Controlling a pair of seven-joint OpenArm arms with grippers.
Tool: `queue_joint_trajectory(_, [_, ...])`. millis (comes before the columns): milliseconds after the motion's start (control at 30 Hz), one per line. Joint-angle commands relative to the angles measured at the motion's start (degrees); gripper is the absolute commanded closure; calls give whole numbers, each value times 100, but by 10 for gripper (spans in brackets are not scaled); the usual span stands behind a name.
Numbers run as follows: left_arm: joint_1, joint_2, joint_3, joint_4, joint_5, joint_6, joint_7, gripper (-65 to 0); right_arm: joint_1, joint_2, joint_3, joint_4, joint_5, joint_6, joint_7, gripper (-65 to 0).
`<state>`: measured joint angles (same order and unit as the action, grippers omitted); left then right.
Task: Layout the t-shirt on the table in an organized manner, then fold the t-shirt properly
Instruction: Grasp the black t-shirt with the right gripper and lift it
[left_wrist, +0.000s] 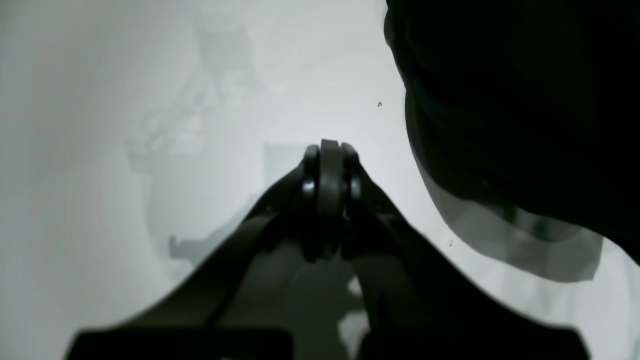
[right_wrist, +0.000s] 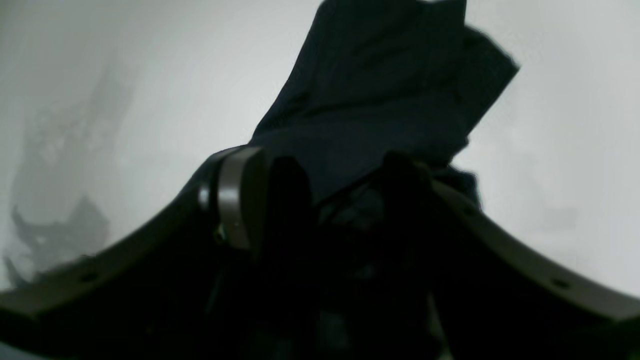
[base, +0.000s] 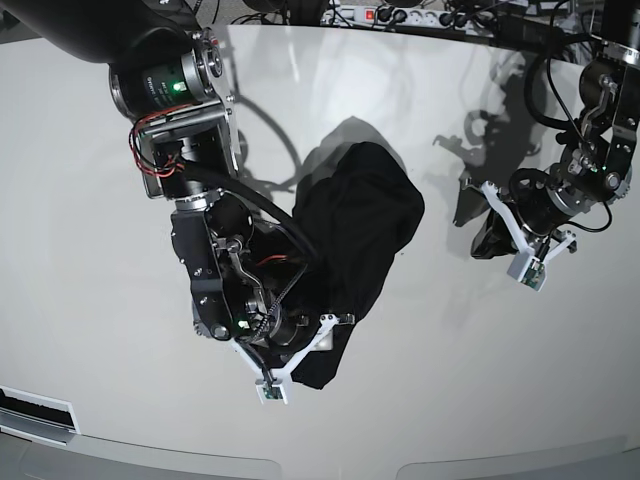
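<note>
T-shirt (base: 355, 235) bunched on table (base: 90, 250), layout unfinished
I see right gripper (right_wrist: 330, 200) spread around cloth at six o'clock; left gripper (left_wrist: 330, 165) pressed together

Item count, base + 2 wrist views
1 t-shirt (base: 355, 225), black, bunched, only garment; 1 table (base: 80, 240), white; 2 arms w/ 2 grippers: right gripper (right_wrist: 330, 200), left gripper (left_wrist: 330, 150). Cables + 1 power strip (base: 390, 15) along far edge, cable qty unclear.

You are in a robot lab. You see a big white table (base: 90, 200) and a power strip (base: 395, 15) with many black cables (base: 545, 45) behind it.
</note>
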<state>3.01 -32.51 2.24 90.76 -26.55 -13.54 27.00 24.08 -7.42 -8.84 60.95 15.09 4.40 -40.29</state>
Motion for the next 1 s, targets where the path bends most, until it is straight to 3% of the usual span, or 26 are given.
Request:
queue_joint_trajectory(0, [-81,-81,-44,105,-48,7,-122,0,90,-48,-4,74,109,4,109,-379])
queue_joint_trajectory(233, [-81,-81,-44,105,-50,7,-125,0,-251,-158,-4,74,48,540,960,-354])
queue_joint_trajectory(300, [-81,-81,-44,105,-48,7,-125,0,-243,-158,-4,76,-170,723,1335,-281])
queue_joint_trajectory(400, [-81,-83,-44,103,-48,7,-125,0,-94,-158,-4,76,-597,1346,1606,-26])
queue_joint_trajectory(500, [-83,-83,-44,105,-48,4,-127,0,144,-158,-4,136,-610,2105,1486,0])
queue_joint_trajectory(567, [-81,-81,-44,105,-48,4,-129,0,243,-158,-4,306,-490,2387,1451,0])
queue_joint_trajectory(667, [-81,-83,-44,105,-48,4,-125,0,240,-158,-4,861,-444,2317,1276,0])
queue_joint_trajectory(767, [-83,-83,-44,105,-46,4,-127,0,214,-158,-4,1543,-496,2041,876,0])
queue_joint_trajectory(900, [-83,-81,-44,105,-50,-4,-127,0,212,-158,-4,2533,-820,1934,348,0])
queue_joint_trajectory(967, [-94,-83,-44,105,-48,-260,-127,0,210,-158,-4,2855,-1121,1777,81,0])
